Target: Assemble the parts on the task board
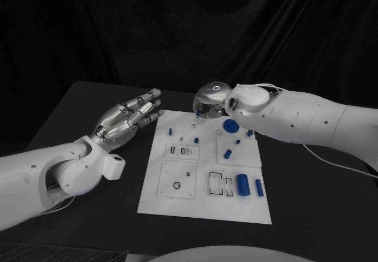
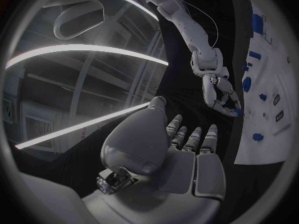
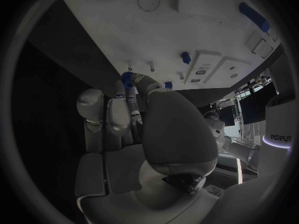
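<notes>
The white task board lies in the middle of the black table. My right hand hovers over the board's far edge and pinches a small blue toothed part between thumb and fingertip, just above thin upright pins. The left wrist view shows that hand with the blue part at its fingertips. My left hand floats off the board's far left corner, fingers stretched apart and holding nothing. A large blue gear sits on the board near the right hand.
Several blue parts lie on the board: short pegs in the right half and two cylinders near the front right. Rectangular recesses mark the board's left and front areas. Bare black table surrounds the board.
</notes>
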Motion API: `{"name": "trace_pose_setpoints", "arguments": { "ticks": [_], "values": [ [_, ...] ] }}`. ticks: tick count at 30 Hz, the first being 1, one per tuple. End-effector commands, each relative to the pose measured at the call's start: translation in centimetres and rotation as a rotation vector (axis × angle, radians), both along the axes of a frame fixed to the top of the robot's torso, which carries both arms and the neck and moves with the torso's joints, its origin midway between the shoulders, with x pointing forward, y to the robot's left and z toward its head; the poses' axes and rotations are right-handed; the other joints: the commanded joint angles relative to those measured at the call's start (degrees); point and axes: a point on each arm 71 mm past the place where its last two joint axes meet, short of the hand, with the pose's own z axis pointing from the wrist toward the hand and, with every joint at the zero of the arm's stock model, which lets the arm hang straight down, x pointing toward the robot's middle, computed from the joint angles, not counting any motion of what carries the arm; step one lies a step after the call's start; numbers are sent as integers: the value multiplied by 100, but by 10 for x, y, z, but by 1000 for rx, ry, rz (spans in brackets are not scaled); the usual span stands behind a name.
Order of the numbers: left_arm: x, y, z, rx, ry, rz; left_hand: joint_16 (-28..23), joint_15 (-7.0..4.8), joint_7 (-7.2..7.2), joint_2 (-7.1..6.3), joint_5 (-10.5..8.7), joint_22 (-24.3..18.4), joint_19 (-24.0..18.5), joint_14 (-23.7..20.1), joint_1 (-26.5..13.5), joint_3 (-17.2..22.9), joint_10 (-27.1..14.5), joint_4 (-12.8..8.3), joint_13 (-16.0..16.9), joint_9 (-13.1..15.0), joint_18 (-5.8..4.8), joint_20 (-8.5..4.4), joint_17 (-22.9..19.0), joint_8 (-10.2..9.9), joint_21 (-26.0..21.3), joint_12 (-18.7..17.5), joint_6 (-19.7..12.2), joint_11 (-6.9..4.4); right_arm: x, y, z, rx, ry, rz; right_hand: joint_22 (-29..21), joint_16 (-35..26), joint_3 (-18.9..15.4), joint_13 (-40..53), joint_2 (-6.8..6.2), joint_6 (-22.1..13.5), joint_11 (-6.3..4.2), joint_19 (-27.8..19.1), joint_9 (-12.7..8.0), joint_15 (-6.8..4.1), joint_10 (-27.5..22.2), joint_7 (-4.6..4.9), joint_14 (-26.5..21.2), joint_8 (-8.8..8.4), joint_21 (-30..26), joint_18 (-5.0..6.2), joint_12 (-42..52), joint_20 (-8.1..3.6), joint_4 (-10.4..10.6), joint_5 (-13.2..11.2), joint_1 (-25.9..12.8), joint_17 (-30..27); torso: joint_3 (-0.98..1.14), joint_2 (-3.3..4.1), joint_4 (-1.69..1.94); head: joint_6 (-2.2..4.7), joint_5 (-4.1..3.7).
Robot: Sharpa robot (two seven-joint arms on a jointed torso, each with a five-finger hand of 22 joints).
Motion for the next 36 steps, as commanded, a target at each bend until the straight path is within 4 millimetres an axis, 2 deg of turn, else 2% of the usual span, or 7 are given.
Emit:
{"name": "trace_pose_setpoints", "arguments": {
  "ticks": [1,3,8,15,22,29,36],
  "values": [
    [0,0,7,-53,-66,11,61,41,21,-19,92,10,23,30,63,187,-36,-49,-65,98,-36,14,11,86,54,-82,29,58,3,0,-3,-10,22,-29,105,124,217,11,114,34,-38,6,176,3,109,-1,33,5,146,-195,-7,35,-83,-59,161,62,-13,54,79,36,-81],
    [0,0,7,-52,-65,10,61,41,21,-19,92,10,23,30,63,187,-36,-49,-65,98,-36,14,11,86,54,-82,29,58,4,1,-3,-13,24,-33,107,121,216,8,114,28,-36,-1,176,7,107,-1,27,-2,144,-195,-20,38,-84,-70,161,61,-14,56,94,34,-109],
    [1,-1,7,-53,-62,4,62,42,21,-17,96,11,25,30,65,191,-36,-52,-65,99,-38,14,12,87,56,-82,35,58,6,2,-4,-19,28,-42,117,118,215,4,116,23,-36,-8,178,11,110,-1,19,-12,145,-196,-36,42,-86,-97,161,60,-19,62,100,39,-132],
    [1,-2,7,-54,-60,-1,65,45,22,-14,99,12,27,31,68,196,-36,-55,-65,99,-39,15,12,87,58,-82,35,59,7,0,-6,-26,38,-55,121,107,214,-4,113,2,-32,-25,176,15,99,0,4,-34,138,-194,-73,48,-93,-125,165,47,-12,56,85,31,-123],
    [1,-3,6,-55,-59,-6,67,48,24,-10,101,14,29,32,71,202,-36,-58,-65,98,-41,17,13,87,60,-82,34,60,7,-2,-7,-24,36,-60,125,103,215,-5,113,-2,-31,-26,176,16,98,0,1,-38,140,-195,-78,49,-94,-127,167,41,-9,51,92,10,-124],
    [2,-4,6,-56,-58,-11,69,52,27,-5,102,15,31,33,74,208,-36,-61,-65,98,-42,18,14,86,61,-82,33,63,5,-4,-7,-14,30,-55,139,115,222,-8,120,-7,-29,-28,176,18,99,3,1,-47,145,-196,-92,51,-100,-122,177,64,-22,36,91,-9,-134],
    [3,-5,6,-57,-57,-17,77,57,30,2,102,16,33,36,77,217,-36,-65,-65,98,-44,20,16,85,63,-82,30,66,3,-8,-11,-13,37,-62,149,113,227,-11,121,-16,-24,-30,175,19,94,8,-3,-58,149,-196,-109,53,-106,-110,184,61,-21,28,82,-10,-142]
  ]
}}
